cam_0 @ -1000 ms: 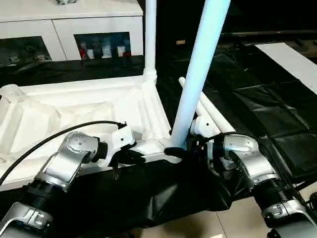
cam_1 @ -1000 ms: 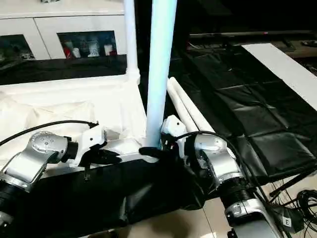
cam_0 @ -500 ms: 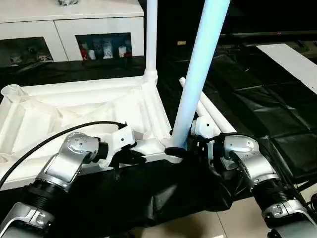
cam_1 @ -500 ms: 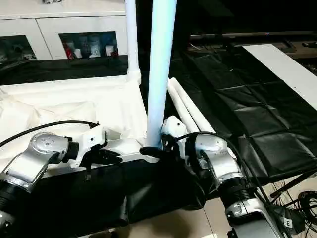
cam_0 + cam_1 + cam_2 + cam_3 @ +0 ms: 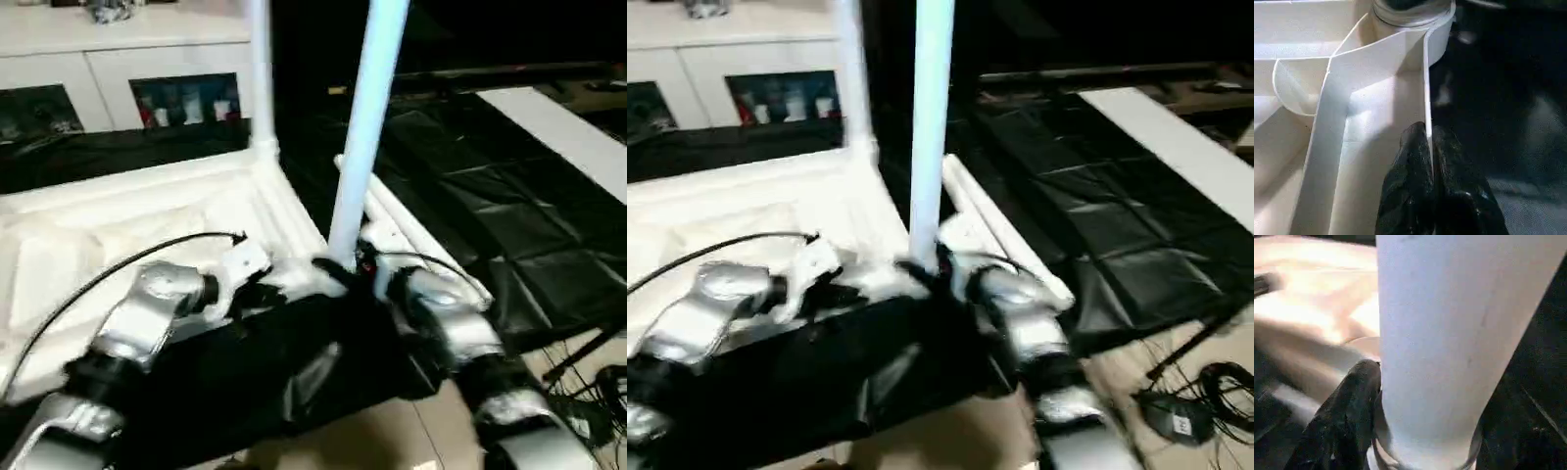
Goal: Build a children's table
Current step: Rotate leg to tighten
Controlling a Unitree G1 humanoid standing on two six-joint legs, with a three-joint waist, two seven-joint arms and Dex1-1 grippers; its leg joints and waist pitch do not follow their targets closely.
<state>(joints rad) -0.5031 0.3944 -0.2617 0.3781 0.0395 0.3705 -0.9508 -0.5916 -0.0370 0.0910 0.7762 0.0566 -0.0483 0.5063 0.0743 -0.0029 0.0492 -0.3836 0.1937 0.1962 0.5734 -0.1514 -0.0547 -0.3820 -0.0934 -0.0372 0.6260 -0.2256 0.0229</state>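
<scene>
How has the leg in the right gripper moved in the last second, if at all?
Yes. The near leg has tipped more upright, now closer to parallel with the far leg standing in its socket.

- Our tabletop (image 5: 147, 225) lies upside down ahead-left.
- Two legs (image 5: 367, 127) stand in its right corners.
- Spare legs (image 5: 411, 240) lie just right.
- A cabinet (image 5: 127, 69) stands behind.

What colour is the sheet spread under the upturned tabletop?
Black and glossy; the sheet under the tabletop shows best in the left eye view.
</scene>
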